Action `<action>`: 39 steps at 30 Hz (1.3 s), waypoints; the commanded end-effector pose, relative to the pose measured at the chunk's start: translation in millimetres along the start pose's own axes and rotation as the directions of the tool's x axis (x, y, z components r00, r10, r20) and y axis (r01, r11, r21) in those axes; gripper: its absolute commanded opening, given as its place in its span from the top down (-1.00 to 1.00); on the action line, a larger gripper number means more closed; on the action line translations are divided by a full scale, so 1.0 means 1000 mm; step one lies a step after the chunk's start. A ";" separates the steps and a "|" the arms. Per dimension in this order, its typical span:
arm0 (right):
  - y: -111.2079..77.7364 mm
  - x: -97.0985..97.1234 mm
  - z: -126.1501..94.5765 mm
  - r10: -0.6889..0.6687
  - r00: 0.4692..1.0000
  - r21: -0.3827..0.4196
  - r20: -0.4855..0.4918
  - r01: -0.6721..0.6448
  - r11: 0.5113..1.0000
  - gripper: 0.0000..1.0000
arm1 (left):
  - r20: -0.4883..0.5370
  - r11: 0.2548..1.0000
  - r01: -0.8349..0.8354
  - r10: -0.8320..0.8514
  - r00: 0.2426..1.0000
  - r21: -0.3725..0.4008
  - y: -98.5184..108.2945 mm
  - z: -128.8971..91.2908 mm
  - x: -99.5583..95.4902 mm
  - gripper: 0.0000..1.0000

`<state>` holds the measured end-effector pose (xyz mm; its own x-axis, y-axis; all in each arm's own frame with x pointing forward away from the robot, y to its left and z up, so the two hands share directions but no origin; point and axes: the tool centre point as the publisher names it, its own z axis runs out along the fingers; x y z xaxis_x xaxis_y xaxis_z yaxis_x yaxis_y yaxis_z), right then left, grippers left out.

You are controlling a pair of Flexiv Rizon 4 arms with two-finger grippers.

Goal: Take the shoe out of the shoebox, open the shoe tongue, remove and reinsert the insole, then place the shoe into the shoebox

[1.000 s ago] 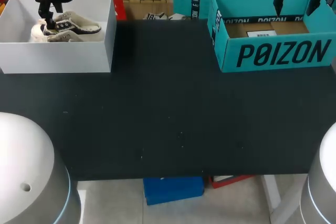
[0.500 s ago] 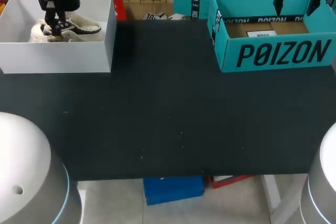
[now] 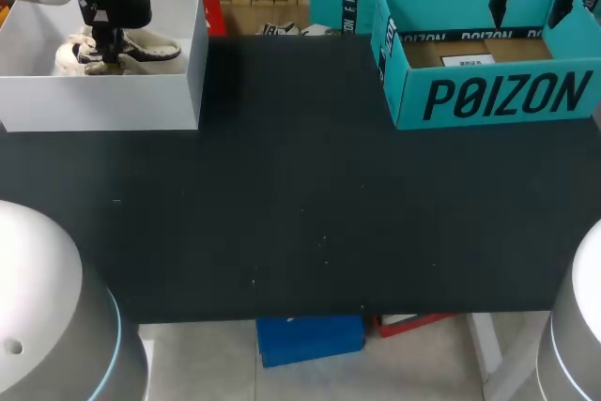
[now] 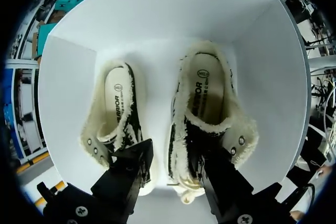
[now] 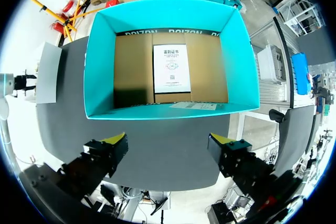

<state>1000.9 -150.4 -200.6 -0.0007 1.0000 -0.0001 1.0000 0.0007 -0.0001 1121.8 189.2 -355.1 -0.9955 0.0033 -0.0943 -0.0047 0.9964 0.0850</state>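
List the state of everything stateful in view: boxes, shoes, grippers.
left gripper: down in the white box, grip unclear.
right gripper: open, empty, above the teal shoebox.
white box: open, two shoes inside.
teal shoebox: open, no shoe, paper sheet on its floor.
shoe at the gripper: opening up, insole in.
other shoe: opening up, insole in, alongside.

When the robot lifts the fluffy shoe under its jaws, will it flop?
The shoe probably feels light and its fleecy lining squashes, since it looks soft. Its upright sides suggest little flopping. Sitting sole-down in the white box, it shouldn't roll.
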 end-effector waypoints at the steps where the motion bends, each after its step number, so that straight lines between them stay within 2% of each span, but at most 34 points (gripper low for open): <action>1: 0.000 0.000 0.000 0.000 1.000 0.000 0.000 0.000 1.000 -1.00 | -0.009 1.000 -0.007 0.007 1.000 -0.004 -0.004 0.011 -0.006 0.11; 14: 0.000 0.000 0.000 0.000 1.000 0.000 0.000 0.000 1.000 -1.00 | -0.026 0.999 -0.021 0.020 0.999 -0.028 -0.006 0.033 -0.006 0.16; 27: 0.000 0.000 0.000 0.000 1.000 0.000 0.000 0.000 1.000 -1.00 | -0.048 0.998 -0.028 0.026 0.999 -0.050 -0.006 0.054 0.008 0.15; 31: 0.000 0.000 0.000 0.000 1.000 0.000 0.000 0.000 1.000 -1.00 | -0.056 0.998 -0.029 0.026 0.998 -0.053 -0.006 0.057 0.011 0.20; 34: 0.000 0.000 0.000 0.000 1.000 0.000 0.000 0.000 1.000 -1.00 | -0.060 0.998 -0.028 0.025 0.998 -0.055 -0.007 0.060 0.013 0.36; 36: 0.000 0.000 0.000 0.000 1.000 0.000 0.000 0.000 1.000 -1.00 | -0.061 0.998 -0.026 0.023 0.998 -0.054 -0.007 0.060 0.014 0.86; 37: 0.000 0.000 0.000 0.000 1.000 0.000 0.000 0.000 1.000 -1.00 | -0.062 0.998 -0.024 0.021 0.998 -0.055 -0.007 0.060 0.014 1.00; 39: 0.000 0.000 0.000 0.000 1.000 0.000 0.000 0.000 1.000 -1.00 | -0.058 0.998 -0.024 0.021 0.998 -0.055 -0.007 0.061 0.014 1.00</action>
<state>1000.9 -150.4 -200.6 -0.0007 1.0000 -0.0001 1.0000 0.0007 -0.0001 1115.2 187.8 -413.0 -0.9993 0.0186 -0.0332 0.0138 0.9900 0.1406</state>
